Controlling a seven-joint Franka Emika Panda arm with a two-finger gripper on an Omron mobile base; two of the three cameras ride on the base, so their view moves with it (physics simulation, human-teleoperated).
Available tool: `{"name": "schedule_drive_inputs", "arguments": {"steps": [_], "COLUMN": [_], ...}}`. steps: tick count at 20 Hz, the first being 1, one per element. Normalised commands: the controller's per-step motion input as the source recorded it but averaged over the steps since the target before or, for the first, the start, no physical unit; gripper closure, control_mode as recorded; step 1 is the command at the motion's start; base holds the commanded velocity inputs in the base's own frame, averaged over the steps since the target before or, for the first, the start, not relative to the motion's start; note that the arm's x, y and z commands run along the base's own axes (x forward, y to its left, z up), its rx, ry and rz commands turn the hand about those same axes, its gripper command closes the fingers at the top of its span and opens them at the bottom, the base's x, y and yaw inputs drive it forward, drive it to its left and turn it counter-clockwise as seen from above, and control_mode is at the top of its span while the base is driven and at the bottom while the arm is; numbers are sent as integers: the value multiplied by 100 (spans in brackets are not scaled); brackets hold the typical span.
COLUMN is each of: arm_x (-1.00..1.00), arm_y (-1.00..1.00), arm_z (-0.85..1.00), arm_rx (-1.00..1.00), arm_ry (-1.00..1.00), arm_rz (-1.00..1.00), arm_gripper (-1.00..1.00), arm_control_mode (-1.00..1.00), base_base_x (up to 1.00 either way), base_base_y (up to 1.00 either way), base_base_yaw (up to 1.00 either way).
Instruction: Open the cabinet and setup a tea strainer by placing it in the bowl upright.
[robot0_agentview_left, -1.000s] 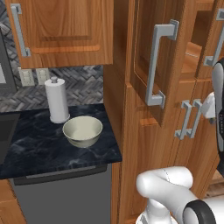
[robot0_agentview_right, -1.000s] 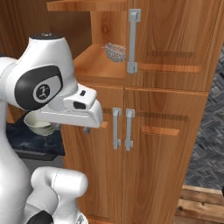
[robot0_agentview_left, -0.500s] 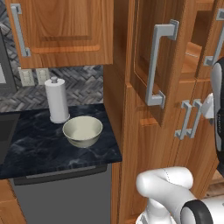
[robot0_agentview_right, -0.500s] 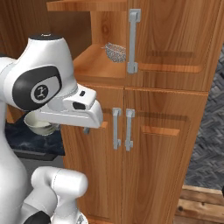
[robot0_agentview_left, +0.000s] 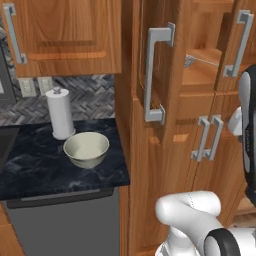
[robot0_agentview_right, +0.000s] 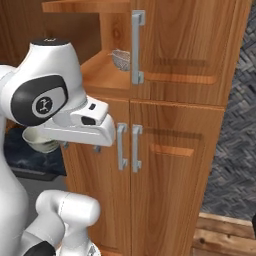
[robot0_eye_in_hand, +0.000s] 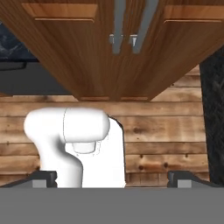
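A: The tea strainer (robot0_agentview_right: 120, 59) sits on the shelf inside the cabinet (robot0_agentview_left: 160, 75), whose tall door already hangs open. We see its mesh basket from the right, and part of the basket and its thin handle poke out past the door frame from the left.

B: And our gripper (robot0_eye_in_hand: 112, 179)? Its two tips stand wide apart at the bottom of the hand view, with nothing between them. It points down at the floor and the lower doors (robot0_eye_in_hand: 127, 39), well below that shelf.

A: So we judge the reach as the risk. Coming up, our arm could knock the open door or its long bar handle (robot0_agentview_left: 156, 75), and a clumsy pinch on the thin wire could tip the strainer or push it deeper.

B: Agreed. The bowl (robot0_agentview_left: 86, 149) rests on the dark counter (robot0_agentview_left: 45, 175), just beside the paper-towel roll (robot0_agentview_left: 60, 114).

A: It looks empty. A strainer dropped crooked could fall on its side there, not upright.
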Motion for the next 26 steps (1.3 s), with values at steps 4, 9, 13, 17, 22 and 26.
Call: {"name": "schedule_drive_inputs", "arguments": {"steps": [4, 9, 13, 17, 22, 26], "arm_x": [0, 0, 0, 0, 0, 0], "arm_y": [0, 0, 0, 0, 0, 0], "arm_z": [0, 0, 0, 0, 0, 0], "arm_rx": [0, 0, 0, 0, 0, 0], "arm_ry": [0, 0, 0, 0, 0, 0], "arm_rz": [0, 0, 0, 0, 0, 0], "arm_gripper": [-100, -100, -100, -100, -100, -100], "arm_control_mode": [100, 100, 100, 100, 100, 100], "base_base_x": [0, 7, 31, 20, 13, 26], "base_base_y": [-76, -48, 2, 35, 40, 21], "base_base_yaw": [19, 13, 2, -2, -2, -1]}}
